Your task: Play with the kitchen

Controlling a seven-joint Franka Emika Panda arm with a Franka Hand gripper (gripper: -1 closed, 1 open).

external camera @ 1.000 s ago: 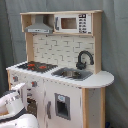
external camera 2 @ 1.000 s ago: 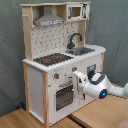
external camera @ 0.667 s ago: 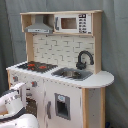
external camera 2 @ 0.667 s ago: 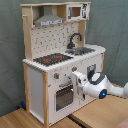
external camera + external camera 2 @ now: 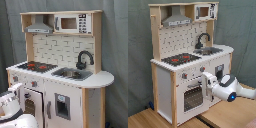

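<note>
The kitchen is a tall white and light-wood toy unit. It has a black-red hob, a black faucet over a sink, and a grey hood. My gripper is at the kitchen's front. It sits just below the knobs, at the top edge of the windowed oven door. It is gripping the door.
A toy microwave sits in the upper shelf. Beside the oven is a cabinet door with a dispenser panel. A grey curtain hangs behind. The kitchen stands on a wooden surface.
My gripper has closed on the oven door's top edge. The door has started to open.
</note>
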